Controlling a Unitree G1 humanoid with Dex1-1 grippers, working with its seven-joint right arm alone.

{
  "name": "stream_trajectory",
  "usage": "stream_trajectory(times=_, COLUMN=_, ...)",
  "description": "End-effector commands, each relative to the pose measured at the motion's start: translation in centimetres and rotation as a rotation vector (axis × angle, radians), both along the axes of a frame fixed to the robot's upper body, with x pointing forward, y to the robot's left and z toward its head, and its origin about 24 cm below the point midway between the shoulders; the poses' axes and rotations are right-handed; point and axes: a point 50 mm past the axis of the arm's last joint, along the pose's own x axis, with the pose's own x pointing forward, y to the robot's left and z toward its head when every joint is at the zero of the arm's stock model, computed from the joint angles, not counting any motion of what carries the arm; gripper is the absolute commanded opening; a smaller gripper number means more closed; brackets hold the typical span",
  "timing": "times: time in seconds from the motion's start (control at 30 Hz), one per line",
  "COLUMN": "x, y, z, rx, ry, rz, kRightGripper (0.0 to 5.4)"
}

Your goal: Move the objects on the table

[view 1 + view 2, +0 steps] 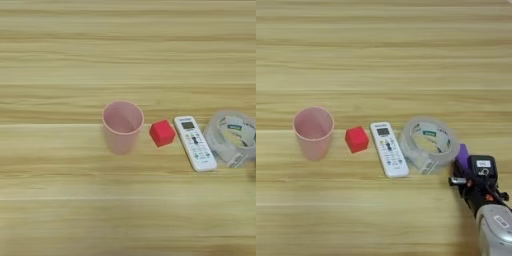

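Four things stand in a row across the middle of the table [125, 50]. A small red cube [162, 133] sits just right of an upright pink cup [122, 125]. Right of the cube lies a slim white remote control [195, 143], its small screen at the far end. Beyond it a wide roll of clear tape [429, 144] lies tilted, almost touching the remote. My right gripper [465, 162] shows only in the right eye view, low on the table just right of the tape roll and close to its rim, with the silver forearm [495, 230] behind it at the bottom right corner.
The pink cup [313, 131] stands open-mouthed at the left end of the row. Bare wood stretches across the far half of the table and along the near edge to the left of my arm.
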Motion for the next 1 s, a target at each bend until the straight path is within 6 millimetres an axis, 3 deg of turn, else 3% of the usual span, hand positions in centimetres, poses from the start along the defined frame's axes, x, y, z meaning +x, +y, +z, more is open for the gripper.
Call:
stream_trajectory(times=0.03, x=0.9, y=-0.3, z=1.5, rx=-0.066, ry=-0.037, rz=0.040, kRightGripper=2.32)
stream_trajectory(times=0.43, x=1.0, y=-0.2, z=1.8, rx=-0.063, ry=-0.052, rz=0.041, kRightGripper=3.67)
stream_trajectory(times=1.0, x=1.1, y=-0.5, z=2.7, rx=-0.076, ry=-0.091, rz=0.018, kRightGripper=5.16)
